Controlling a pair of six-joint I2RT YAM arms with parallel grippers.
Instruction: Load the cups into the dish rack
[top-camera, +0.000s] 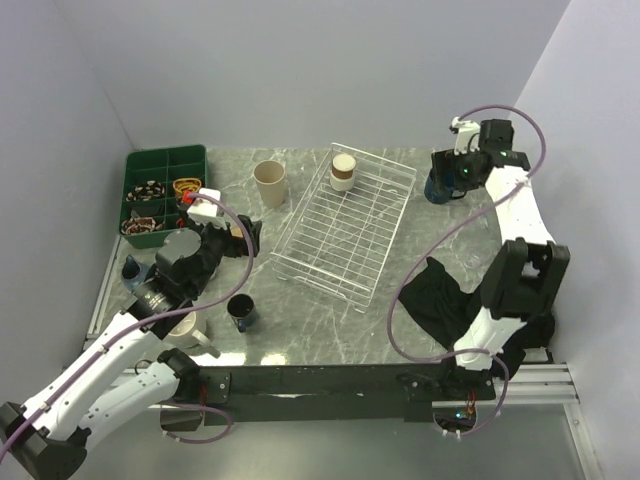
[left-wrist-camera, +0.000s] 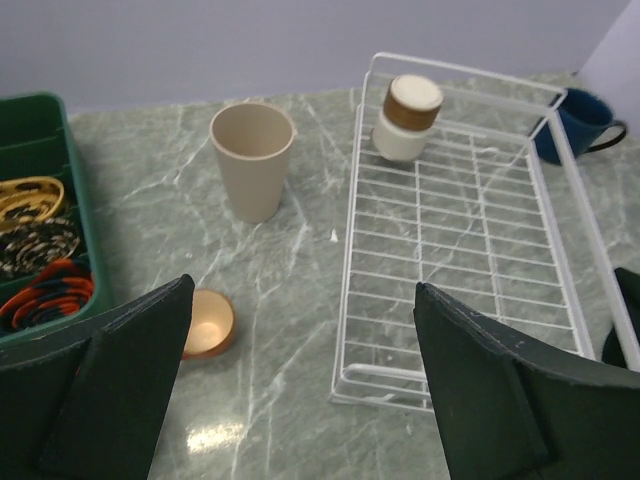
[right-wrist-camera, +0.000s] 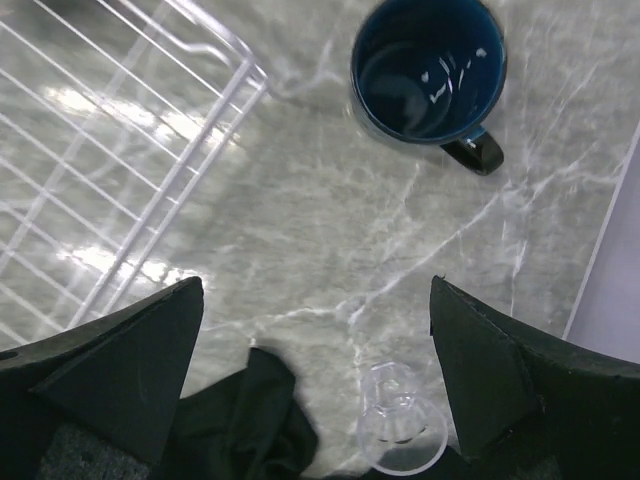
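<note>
While left tool (left-wrist-camera: 304, 285) and right tool (right-wrist-camera: 316, 284) are gaping empty, blue mug (right-wrist-camera: 428, 68) beside dish rack (top-camera: 345, 230) is looking slick, breakable; pinching its rim wall is seeming safest.

Saw 2 arms extended: left gripper (top-camera: 238, 238) spread wide, angled forward-down; right gripper (top-camera: 441, 187) spread wide, pointed down, far right.

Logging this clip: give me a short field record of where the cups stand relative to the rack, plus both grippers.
in rack: one brown-and-cream cup, apparently upside down, far corner of the dish rack
on table: beige tumbler, blue mug, navy cup, orange cup
left gripper: jaws open, empty
right gripper: jaws open, empty
</note>
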